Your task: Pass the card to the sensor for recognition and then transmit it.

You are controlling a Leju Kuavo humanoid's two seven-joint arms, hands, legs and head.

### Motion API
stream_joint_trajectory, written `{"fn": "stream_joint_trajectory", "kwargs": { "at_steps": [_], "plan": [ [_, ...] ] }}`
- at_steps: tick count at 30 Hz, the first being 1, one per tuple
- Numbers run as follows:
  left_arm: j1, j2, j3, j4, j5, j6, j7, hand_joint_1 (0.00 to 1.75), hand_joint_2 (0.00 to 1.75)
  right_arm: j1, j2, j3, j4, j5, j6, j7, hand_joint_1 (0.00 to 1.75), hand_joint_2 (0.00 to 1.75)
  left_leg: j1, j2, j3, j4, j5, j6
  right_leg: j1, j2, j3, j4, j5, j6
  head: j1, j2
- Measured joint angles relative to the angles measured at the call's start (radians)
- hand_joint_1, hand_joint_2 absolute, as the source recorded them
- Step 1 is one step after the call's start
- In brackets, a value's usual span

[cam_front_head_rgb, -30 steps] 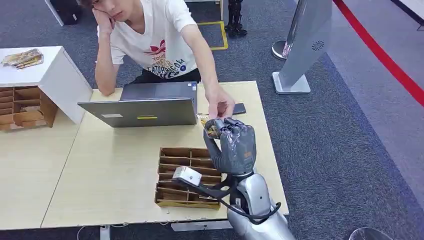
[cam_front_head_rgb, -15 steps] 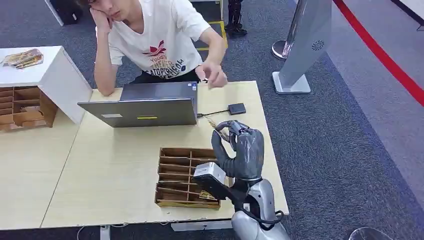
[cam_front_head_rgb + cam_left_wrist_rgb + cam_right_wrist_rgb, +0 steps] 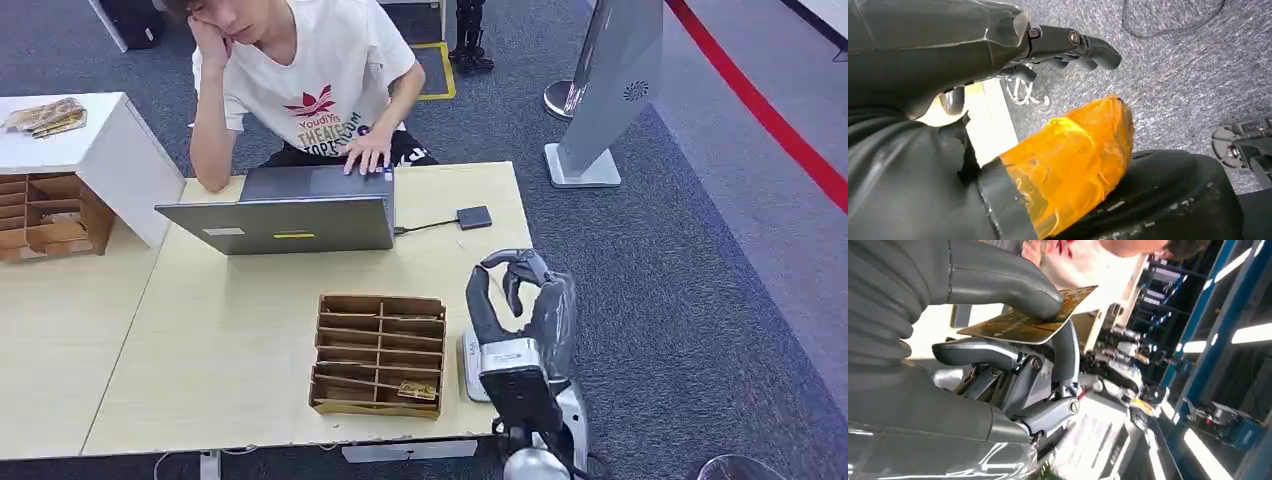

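Note:
My right hand [image 3: 520,305] is raised above the right side of the wooden table [image 3: 230,330], its back toward me. In the right wrist view its thumb [image 3: 1013,287] presses a golden patterned card [image 3: 1030,322] flat against the fingers [image 3: 978,352]. A small black sensor pad [image 3: 474,217] lies on the table beyond the hand, cabled to the laptop [image 3: 290,215]. The hand is well short of the pad. My left hand [image 3: 998,45] hangs over grey carpet, fingers [image 3: 1078,45] loosely out, holding nothing.
A person sits behind the table with one hand [image 3: 366,155] on the laptop. A wooden divider tray [image 3: 378,352] holds another card [image 3: 418,390]. A pale flat box [image 3: 468,368] lies beside my wrist. A white cabinet [image 3: 110,150] stands at left, a grey stand [image 3: 610,90] at right.
The person's hand left my right hand and went back to the laptop. My right hand drew back toward me and to the right, away from the sensor pad, still pinching the card.

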Motion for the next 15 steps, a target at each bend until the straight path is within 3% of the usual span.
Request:
{"fn": "stream_joint_trajectory", "kwargs": {
  "at_steps": [7, 15],
  "plan": [
    [0.006, 0.000, 0.018, 0.000, 0.041, 0.004, -0.019, 0.00, 0.00, 0.087, -0.014, -0.068, -0.068, -0.207, 0.156, -0.001, 1.75, 1.75, 0.000, 0.000, 0.000, 0.000, 0.000, 0.000, 0.000, -0.001, 0.000, 0.000, 0.000, 0.000, 0.000, 0.000],
    [0.013, 0.000, 0.031, 0.000, 0.075, 0.019, -0.036, 0.00, 0.00, 0.154, -0.015, -0.143, -0.017, -0.496, 0.369, 0.055, 1.75, 1.75, 0.000, 0.000, 0.000, 0.000, -0.001, 0.001, 0.000, 0.000, 0.000, 0.000, -0.001, 0.000, 0.000, 0.000]
  ]
}}
